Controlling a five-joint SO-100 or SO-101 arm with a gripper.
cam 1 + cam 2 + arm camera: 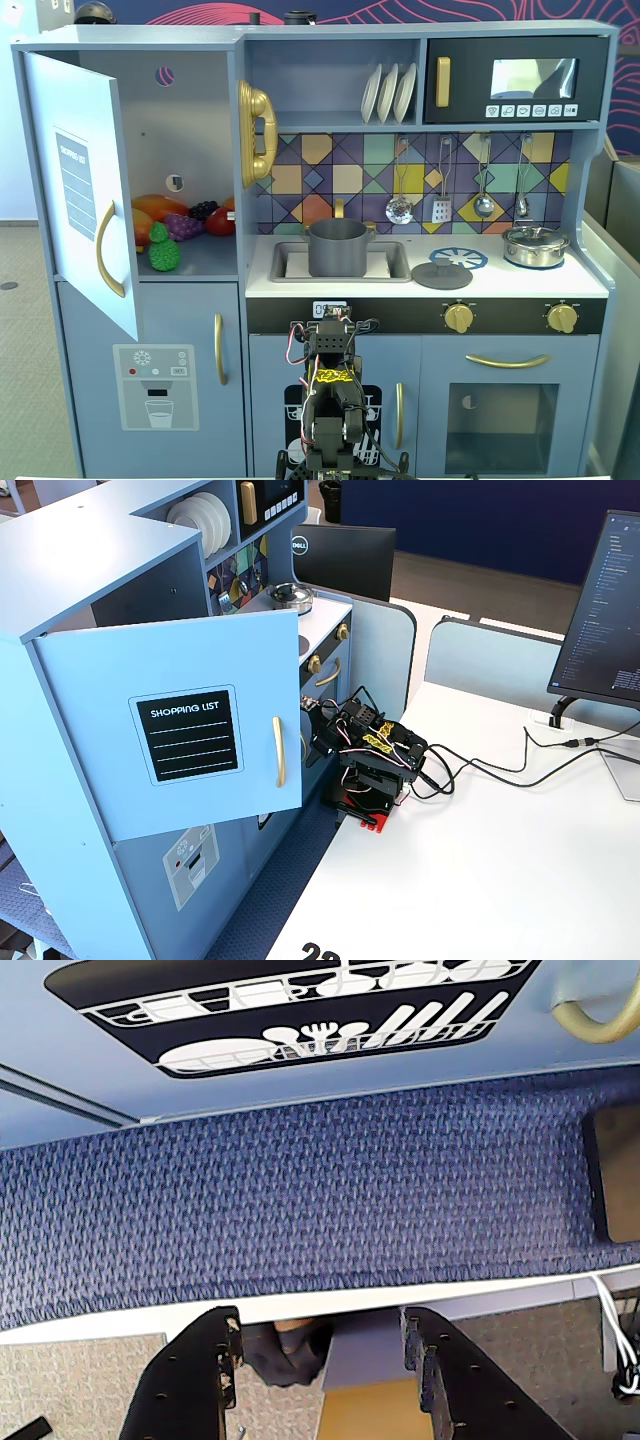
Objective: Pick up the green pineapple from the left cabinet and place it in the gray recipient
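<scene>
The green pineapple (163, 252) lies at the front of the shelf in the left cabinet (190, 120), whose pale door (80, 190) stands swung open. The gray recipient (337, 248) sits in the sink on the counter, to the right of the cabinet. My arm (330, 400) is folded low in front of the kitchen's lower doors, far below both. In the wrist view my gripper (320, 1322) is open with nothing between its black fingers (200, 1370). It faces the blue mat (300, 1200) and the white table edge.
Orange fruit (160, 208), purple grapes (183, 226) and a red fruit (222, 220) lie behind the pineapple. A flat gray lid (442, 274) and a silver pot (535, 245) stand on the counter. The open door (180, 730) juts out beside the arm (370, 760); cables (480, 770) trail across the table.
</scene>
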